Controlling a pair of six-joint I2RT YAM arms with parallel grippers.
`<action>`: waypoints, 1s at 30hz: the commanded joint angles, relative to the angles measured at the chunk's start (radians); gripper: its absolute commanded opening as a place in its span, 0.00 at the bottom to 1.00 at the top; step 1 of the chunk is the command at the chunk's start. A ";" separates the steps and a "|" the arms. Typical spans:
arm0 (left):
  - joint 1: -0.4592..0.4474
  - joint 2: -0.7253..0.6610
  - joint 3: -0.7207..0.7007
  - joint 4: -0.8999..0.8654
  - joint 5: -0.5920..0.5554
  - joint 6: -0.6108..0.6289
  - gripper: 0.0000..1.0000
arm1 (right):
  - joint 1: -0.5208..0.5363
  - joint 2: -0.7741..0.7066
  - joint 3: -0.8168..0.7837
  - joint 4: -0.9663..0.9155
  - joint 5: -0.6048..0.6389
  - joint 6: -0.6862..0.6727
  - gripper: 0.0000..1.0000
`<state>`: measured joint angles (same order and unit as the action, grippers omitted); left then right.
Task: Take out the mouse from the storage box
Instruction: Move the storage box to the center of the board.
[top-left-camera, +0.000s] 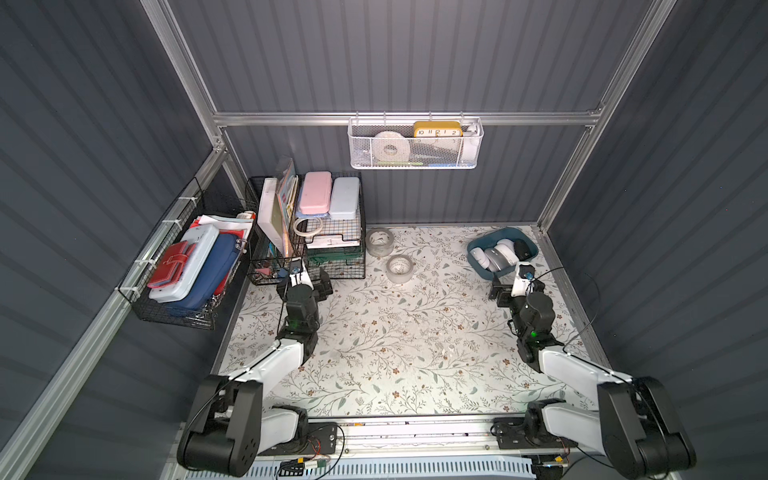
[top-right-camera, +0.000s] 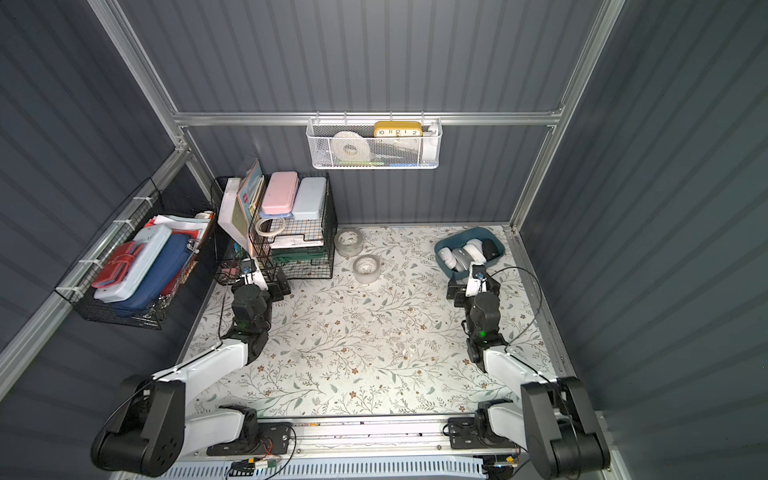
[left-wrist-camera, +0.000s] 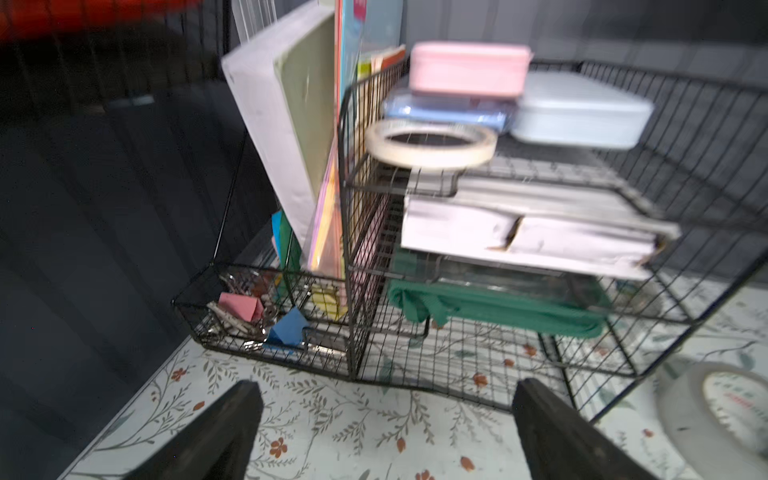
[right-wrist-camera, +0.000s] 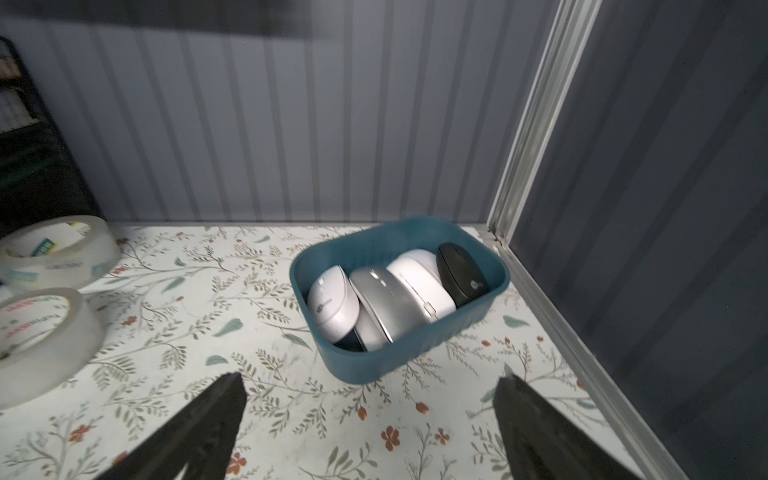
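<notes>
Right wrist view is showing the surface (right-wrist-camera: 249, 332), its far right corner carrying the storage box (right-wrist-camera: 374, 357). The right tool (right-wrist-camera: 372, 379), wide open and empty, is hovering just short of it. Pinching the silver mouse (right-wrist-camera: 386, 303) across its sides is looking wisest; it is lying, seemingly topmost, just ahead of the tool.

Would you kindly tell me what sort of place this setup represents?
Probably a mock office desk in a robot test booth: grey corrugated walls on an aluminium frame, a wire organiser of stationery, and a teal storage box of computer mice.
</notes>
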<state>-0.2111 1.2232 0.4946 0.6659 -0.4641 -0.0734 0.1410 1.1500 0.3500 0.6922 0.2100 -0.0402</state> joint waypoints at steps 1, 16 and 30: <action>-0.008 -0.094 0.093 -0.273 0.016 -0.160 0.99 | 0.029 -0.132 0.071 -0.240 -0.032 0.011 0.99; -0.007 -0.204 0.475 -1.070 0.149 -0.521 0.99 | -0.057 -0.255 0.401 -0.871 -0.045 0.427 0.99; -0.009 -0.107 0.466 -1.051 0.515 -0.389 1.00 | -0.055 0.405 0.925 -1.225 -0.068 0.304 0.99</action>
<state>-0.2173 1.1179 0.9680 -0.3676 -0.0528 -0.5030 0.0849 1.4906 1.2152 -0.4366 0.1638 0.2874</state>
